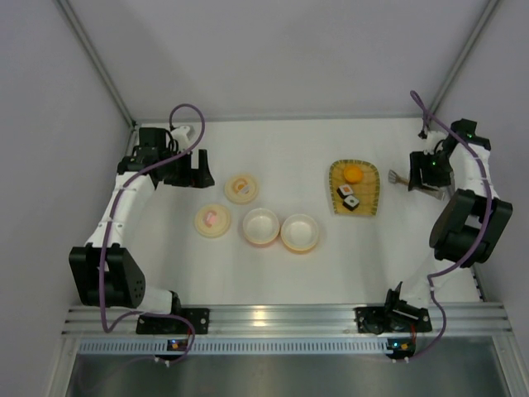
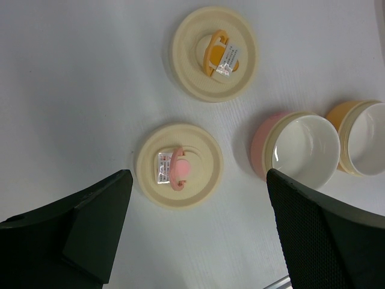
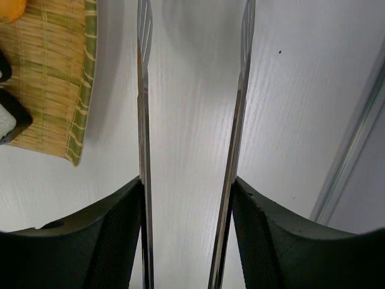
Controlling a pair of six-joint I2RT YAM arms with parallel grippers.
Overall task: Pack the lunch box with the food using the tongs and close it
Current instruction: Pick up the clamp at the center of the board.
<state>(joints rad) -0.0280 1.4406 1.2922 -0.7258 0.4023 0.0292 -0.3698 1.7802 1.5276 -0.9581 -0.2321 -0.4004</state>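
White tabletop [image 1: 289,157] between pale walls. At 3 o'clock of the overhead view, right tool [image 1: 426,178] clamped on the tongs [image 3: 144,120], both slim metal arms pressed against the inner finger faces, tips pointing to 9 o'clock at the bamboo tray [image 1: 372,194] just beside them. On that tray: orange ball [image 1: 354,173] at its 12 o'clock end, two sushi rolls [image 1: 346,192] [image 1: 353,202] touching each other below it. Near the middle, pink bowl [image 1: 260,225] and orange bowl [image 1: 300,232] side by side, both open. At 10 o'clock, left tool [image 1: 194,169] spread wide, gripping nothing, above the orange-centred lid [image 1: 241,188] and pink-centred lid [image 1: 212,220].
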